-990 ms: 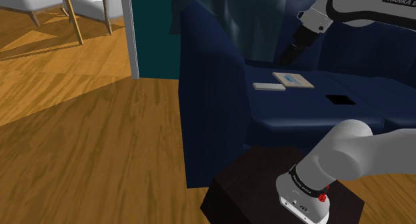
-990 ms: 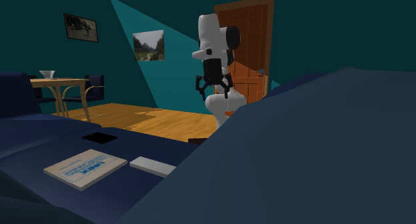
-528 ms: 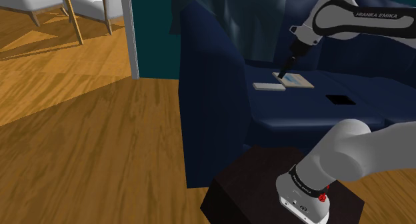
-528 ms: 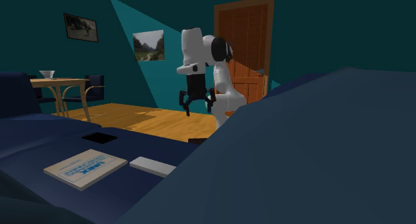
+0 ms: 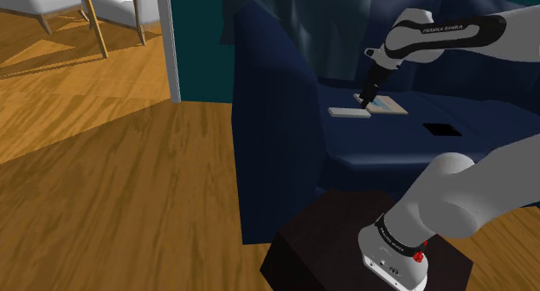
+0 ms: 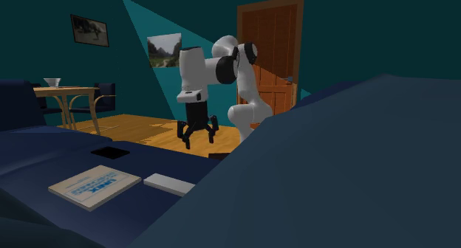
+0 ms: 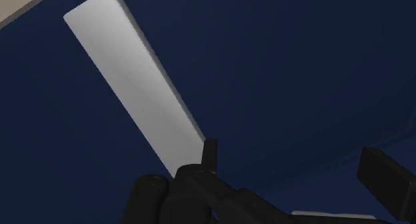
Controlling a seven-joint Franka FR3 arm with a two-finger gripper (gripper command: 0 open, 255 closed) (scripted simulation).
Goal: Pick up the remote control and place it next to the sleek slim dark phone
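Observation:
The remote control (image 5: 349, 113) is a flat pale grey-white slab lying on the dark blue sofa seat (image 5: 389, 146), right beside a light-coloured book (image 5: 381, 105). In the second exterior view the remote control (image 6: 169, 184) lies between the book (image 6: 94, 186) and the near cushion. The slim black phone (image 5: 440, 129) lies flat farther along the seat, also seen as the phone (image 6: 111, 152) behind the book. My gripper (image 5: 368, 99) hangs open just above the remote and book; its fingers (image 6: 196, 136) are spread and empty. In the wrist view the remote (image 7: 133, 89) runs ahead of the open gripper (image 7: 297, 169).
The sofa's tall armrest (image 5: 277, 116) stands between the seat and the wooden floor (image 5: 112, 168). My dark stand (image 5: 346, 246) sits in front of the sofa. A big blue cushion (image 6: 347, 173) fills the second exterior view's right. A wooden door (image 6: 273, 54) and a table (image 6: 63, 99) stand behind.
The arm has swung down and toward the remote and book; the gripper has dropped from high above the seat to just over them. Fingers stayed open.

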